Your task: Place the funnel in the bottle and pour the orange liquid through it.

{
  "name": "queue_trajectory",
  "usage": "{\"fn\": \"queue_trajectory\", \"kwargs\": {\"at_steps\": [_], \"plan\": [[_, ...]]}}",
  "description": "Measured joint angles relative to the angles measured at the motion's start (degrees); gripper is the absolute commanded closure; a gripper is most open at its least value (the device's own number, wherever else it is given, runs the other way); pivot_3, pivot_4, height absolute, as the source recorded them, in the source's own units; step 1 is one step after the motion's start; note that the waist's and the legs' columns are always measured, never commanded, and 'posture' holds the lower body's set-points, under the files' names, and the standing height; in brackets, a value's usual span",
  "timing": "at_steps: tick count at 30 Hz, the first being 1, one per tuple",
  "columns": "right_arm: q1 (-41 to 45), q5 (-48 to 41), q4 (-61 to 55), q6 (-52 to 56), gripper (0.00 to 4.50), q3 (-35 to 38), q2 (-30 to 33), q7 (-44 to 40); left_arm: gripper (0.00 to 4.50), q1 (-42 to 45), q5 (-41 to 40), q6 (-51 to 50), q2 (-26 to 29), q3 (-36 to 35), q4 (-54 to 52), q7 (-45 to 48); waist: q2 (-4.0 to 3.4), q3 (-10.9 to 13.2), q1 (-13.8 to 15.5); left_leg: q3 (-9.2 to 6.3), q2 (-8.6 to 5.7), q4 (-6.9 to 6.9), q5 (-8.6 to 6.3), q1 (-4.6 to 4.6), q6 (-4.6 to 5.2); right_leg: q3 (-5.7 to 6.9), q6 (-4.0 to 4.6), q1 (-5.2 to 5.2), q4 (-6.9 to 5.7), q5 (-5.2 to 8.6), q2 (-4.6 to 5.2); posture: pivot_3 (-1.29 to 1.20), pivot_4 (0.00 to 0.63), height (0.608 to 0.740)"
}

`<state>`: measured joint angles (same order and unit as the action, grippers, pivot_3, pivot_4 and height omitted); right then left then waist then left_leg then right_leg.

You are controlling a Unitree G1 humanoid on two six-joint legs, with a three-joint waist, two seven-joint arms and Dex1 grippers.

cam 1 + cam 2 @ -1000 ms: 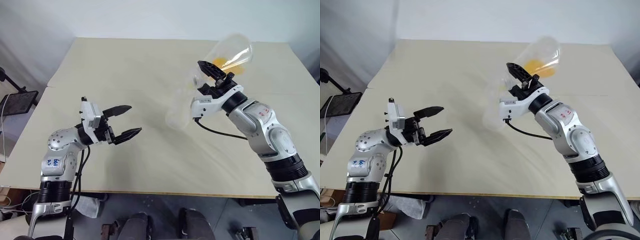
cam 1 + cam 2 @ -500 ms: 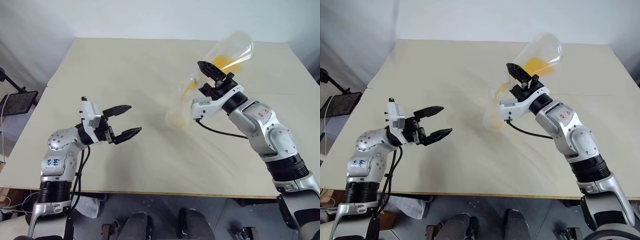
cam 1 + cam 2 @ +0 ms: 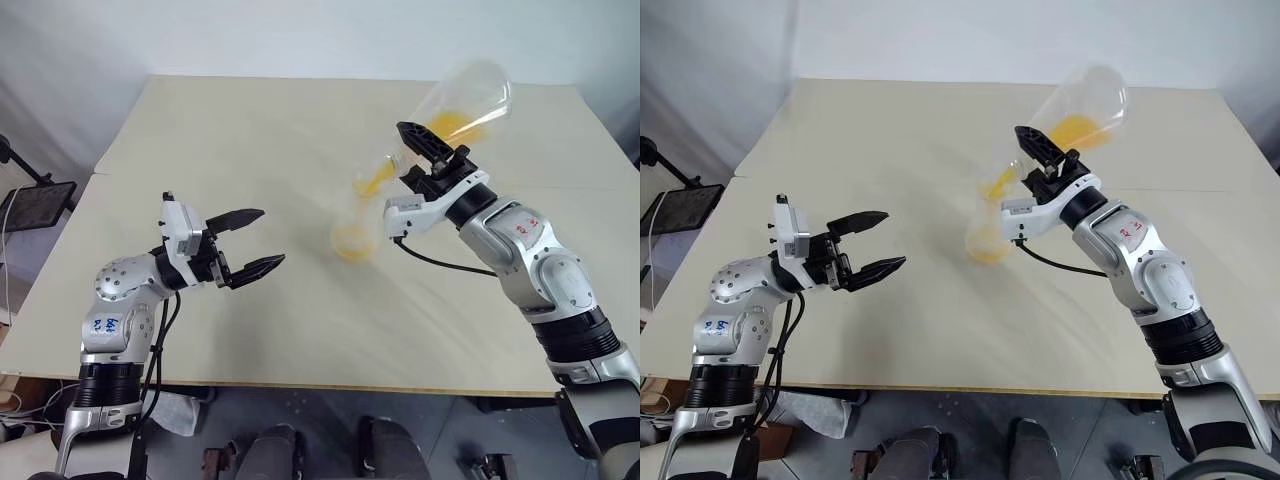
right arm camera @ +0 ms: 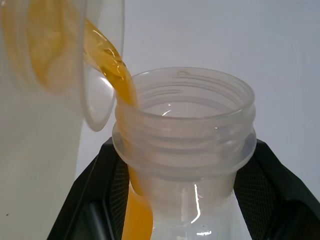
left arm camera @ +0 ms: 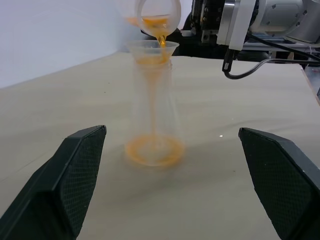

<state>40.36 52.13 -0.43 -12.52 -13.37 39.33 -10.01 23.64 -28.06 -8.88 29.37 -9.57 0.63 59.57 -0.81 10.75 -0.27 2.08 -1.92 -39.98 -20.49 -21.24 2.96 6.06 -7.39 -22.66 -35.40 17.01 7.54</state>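
My right gripper (image 3: 422, 158) is shut on the neck of a wide-mouthed clear flask (image 3: 470, 100), tipped mouth-down over the bottle (image 3: 352, 222). The bottle stands upright at mid-table with the small clear funnel (image 5: 151, 50) seated in its mouth. Orange liquid (image 3: 450, 125) runs as a thin stream (image 3: 375, 180) from the flask's rim into the funnel and pools in the bottle's base (image 5: 154, 150). In the right wrist view the threaded flask neck (image 4: 185, 130) sits between my black fingers (image 4: 272, 185). My left gripper (image 3: 268, 238) is open and empty, well to the left of the bottle.
The cream table (image 3: 300, 120) stretches wide around the bottle, with a seam running across it and its front edge near my arms. A black stand (image 3: 35, 205) sits off the table's left side.
The flask has tipped slightly further and the orange liquid now streams into the funnel. An orange pool has formed in the bottle's base. My left arm has not moved.
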Motion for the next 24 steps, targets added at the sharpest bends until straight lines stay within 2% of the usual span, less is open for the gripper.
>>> {"fn": "queue_trajectory", "kwargs": {"at_steps": [24], "plan": [[1.49, 0.97, 1.28, -0.5, 2.02, 0.0, 0.34, 1.03, 0.0, -0.93, -0.04, -0.07, -0.07, -0.01, -0.18, -0.86, 0.0, 0.0, -0.01, 0.0, 0.02, 0.01, 0.01, 0.0, -0.01, 0.0, 0.0, 0.0, 0.02, 0.0, -0.01, 0.0, 0.15, 0.74]]}}
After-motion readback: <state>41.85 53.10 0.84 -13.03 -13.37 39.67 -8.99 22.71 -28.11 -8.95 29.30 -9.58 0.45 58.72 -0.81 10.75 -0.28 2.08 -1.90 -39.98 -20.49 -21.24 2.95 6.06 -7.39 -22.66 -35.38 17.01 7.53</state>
